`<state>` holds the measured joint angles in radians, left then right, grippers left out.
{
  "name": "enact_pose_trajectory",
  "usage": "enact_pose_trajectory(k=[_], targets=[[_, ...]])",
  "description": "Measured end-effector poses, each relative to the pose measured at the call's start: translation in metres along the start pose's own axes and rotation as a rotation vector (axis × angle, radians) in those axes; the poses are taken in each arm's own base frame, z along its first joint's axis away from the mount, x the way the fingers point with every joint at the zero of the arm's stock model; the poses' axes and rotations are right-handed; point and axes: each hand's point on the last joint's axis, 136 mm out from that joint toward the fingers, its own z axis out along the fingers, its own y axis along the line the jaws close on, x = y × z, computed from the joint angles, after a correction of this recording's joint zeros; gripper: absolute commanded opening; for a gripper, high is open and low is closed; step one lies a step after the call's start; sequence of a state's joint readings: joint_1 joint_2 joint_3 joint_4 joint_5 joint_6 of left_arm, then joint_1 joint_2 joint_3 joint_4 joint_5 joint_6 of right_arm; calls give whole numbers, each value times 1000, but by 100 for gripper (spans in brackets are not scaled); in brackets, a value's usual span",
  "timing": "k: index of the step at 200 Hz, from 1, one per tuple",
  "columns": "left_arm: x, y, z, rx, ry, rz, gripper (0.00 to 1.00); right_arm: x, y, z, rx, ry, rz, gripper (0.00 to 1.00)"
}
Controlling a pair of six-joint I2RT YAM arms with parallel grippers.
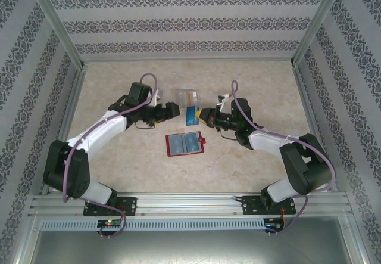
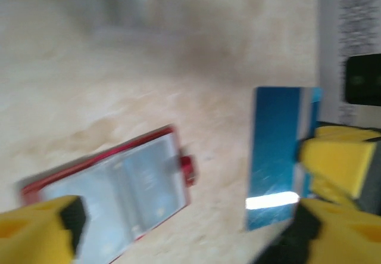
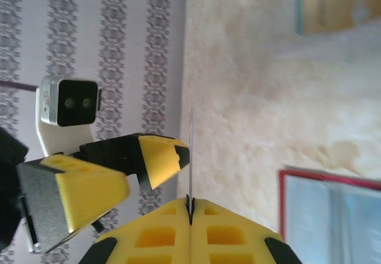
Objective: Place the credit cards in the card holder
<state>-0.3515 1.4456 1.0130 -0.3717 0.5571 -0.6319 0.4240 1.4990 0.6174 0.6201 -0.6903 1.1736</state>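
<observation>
A blue credit card [image 1: 191, 116] hangs above the table, held on edge by my right gripper [image 1: 203, 115]. In the right wrist view the yellow fingers [image 3: 238, 234] are pressed together on the thin card edge [image 3: 190, 151]. My left gripper [image 1: 172, 110] stands open just left of the card, its fingers [image 3: 159, 157] apart from it. In the left wrist view the blue card [image 2: 277, 157] stands upright to the right. The card holder [image 1: 185, 144], a red wallet, lies open on the table below, showing grey-blue pockets [image 2: 119, 186].
A clear plastic case [image 1: 187, 95] with tan cards inside [image 3: 339, 5] lies just behind the grippers. Patterned walls enclose the table on the left, right and back. Both arm bases sit at the near rail [image 1: 190, 204].
</observation>
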Motion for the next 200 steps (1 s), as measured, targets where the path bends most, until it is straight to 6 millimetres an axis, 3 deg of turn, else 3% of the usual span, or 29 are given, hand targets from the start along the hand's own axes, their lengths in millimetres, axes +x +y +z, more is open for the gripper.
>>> enact_pose_trajectory(k=[21,64,85,108,132,153,200], targets=[[18,34,-16,-157,-25,4,99,17,-24,1,56,39,-10,3],[30,83,-56,-397,-179,51,99,61,-65,21,145,171,-51,1],[45,109,-51,-473,-151,15,99,77,-80,29,174,220,-75,0],[66,133,-32,-529,-69,-35,100,77,-96,29,201,231,-90,0],[82,131,-20,-527,-30,-13,100,74,-105,30,207,238,-92,0],[81,122,-15,-509,-37,15,100,71,-103,32,198,235,-111,0],[82,125,-4,-544,-12,34,97,66,-106,39,191,229,-116,0]])
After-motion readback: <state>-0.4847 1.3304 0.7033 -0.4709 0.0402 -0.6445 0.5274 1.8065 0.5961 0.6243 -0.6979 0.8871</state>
